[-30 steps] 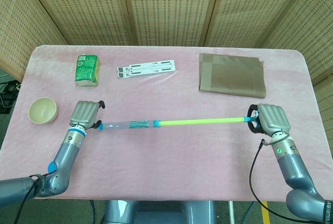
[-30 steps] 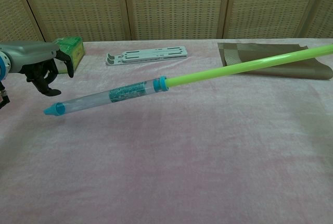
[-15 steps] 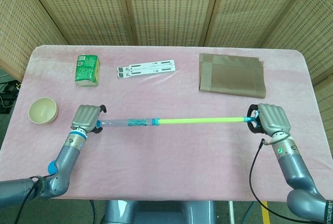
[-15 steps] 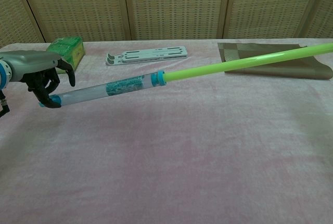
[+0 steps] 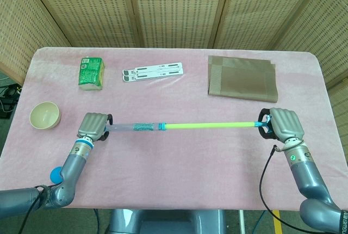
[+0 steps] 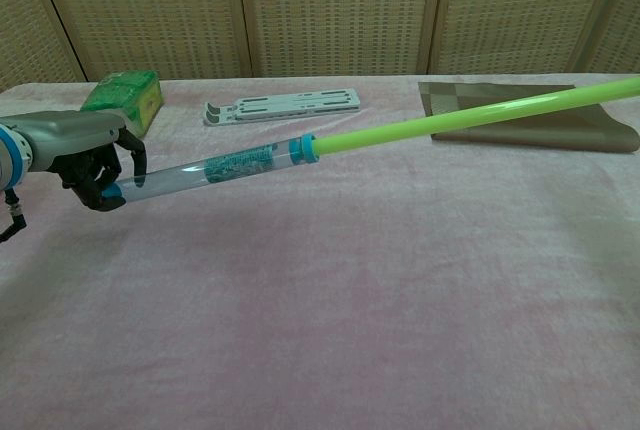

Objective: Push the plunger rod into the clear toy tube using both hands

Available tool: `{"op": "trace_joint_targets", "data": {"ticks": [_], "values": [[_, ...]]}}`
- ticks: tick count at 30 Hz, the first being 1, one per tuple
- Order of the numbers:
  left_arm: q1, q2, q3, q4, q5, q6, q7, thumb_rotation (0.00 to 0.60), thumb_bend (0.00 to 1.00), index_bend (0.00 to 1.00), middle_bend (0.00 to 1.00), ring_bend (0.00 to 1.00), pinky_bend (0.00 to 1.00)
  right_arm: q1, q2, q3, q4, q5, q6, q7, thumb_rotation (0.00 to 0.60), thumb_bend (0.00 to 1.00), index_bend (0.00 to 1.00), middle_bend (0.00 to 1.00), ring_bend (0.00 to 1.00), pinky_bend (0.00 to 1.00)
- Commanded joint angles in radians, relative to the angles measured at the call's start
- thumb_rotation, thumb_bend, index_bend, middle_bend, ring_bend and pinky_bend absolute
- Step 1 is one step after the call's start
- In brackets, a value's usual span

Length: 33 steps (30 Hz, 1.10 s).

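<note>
**Left hand now on the tube's end**

Since a second ago the left hand (image 6: 88, 163) has closed round the clear tube (image 6: 215, 170) tip. Tube and green rod (image 5: 209, 127) hang above the tabletop (image 5: 179, 174), lying left-right; the right hand (image 5: 283, 124) grips the rod's far end, mostly unpushed.
</note>
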Motion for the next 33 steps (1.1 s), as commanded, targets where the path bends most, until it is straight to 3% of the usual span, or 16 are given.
{"op": "trace_joint_targets", "data": {"ticks": [1, 12, 33], "values": [[0.003, 0.002, -0.002, -0.003, 0.005, 0.003, -0.008, 0.6, 0.53, 0.51, 0.74, 0.67, 0.61, -0.001, 0.001, -0.001, 0.0, -0.001, 0.0, 0.005, 0.6, 0.69, 0.85, 0.99, 0.96, 0.63], [0.013, 0.029, -0.008, -0.045, 0.029, 0.01, -0.036, 0.6, 0.53, 0.51, 0.74, 0.67, 0.61, 0.004, -0.021, -0.016, 0.006, -0.011, -0.002, 0.001, 0.6, 0.69, 0.85, 0.99, 0.96, 0.63], [-0.008, 0.024, -0.027, -0.167, 0.053, 0.05, -0.017, 0.6, 0.53, 0.51, 0.74, 0.67, 0.61, 0.035, -0.144, -0.061, -0.012, -0.052, 0.054, -0.096, 0.6, 0.69, 0.85, 0.99, 0.96, 0.63]]}}
